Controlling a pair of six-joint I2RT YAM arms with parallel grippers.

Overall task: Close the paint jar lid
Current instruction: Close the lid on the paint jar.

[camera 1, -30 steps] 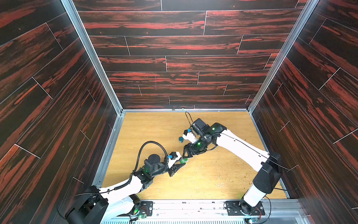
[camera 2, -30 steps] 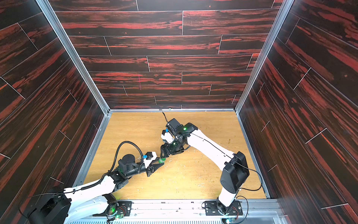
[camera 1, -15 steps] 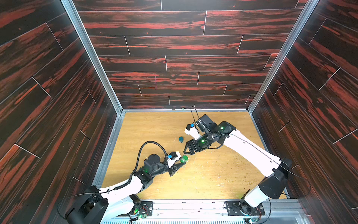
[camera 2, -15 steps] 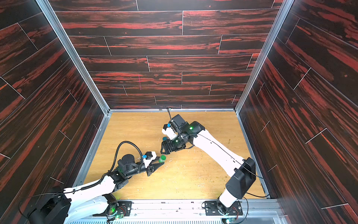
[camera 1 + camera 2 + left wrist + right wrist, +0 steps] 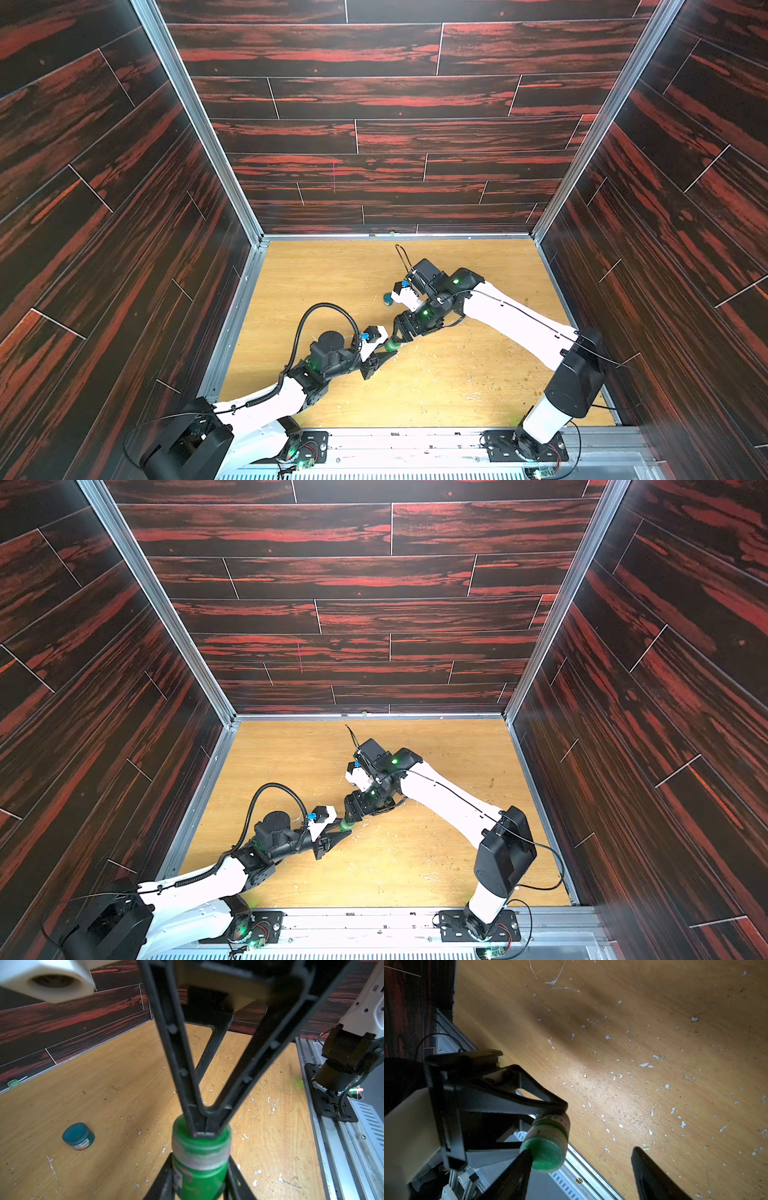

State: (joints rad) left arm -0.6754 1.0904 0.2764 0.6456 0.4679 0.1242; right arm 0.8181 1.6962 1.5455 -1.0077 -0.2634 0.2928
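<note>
Near the middle of the wooden bench, the left claw pinches the green paint jar by its body, one black finger on either side, as the left wrist view shows. The jar's lid sits on the jar's mouth above a pale, smeared band; whether it is screwed tight cannot be told. The jar is tilted, its lid end turned toward the right claw, which meets it from the far side. The right claw is spread wide: in the right wrist view one fingertip touches the edge of the lid, while the other stands well apart from it over bare wood. In the left wrist view a finger of that claw rests on top of the lid. A small teal pot with a printed label stands upright on the bench beyond the jar, apart from both claws. White flecks are scattered over the bench surface around the jar.
</note>
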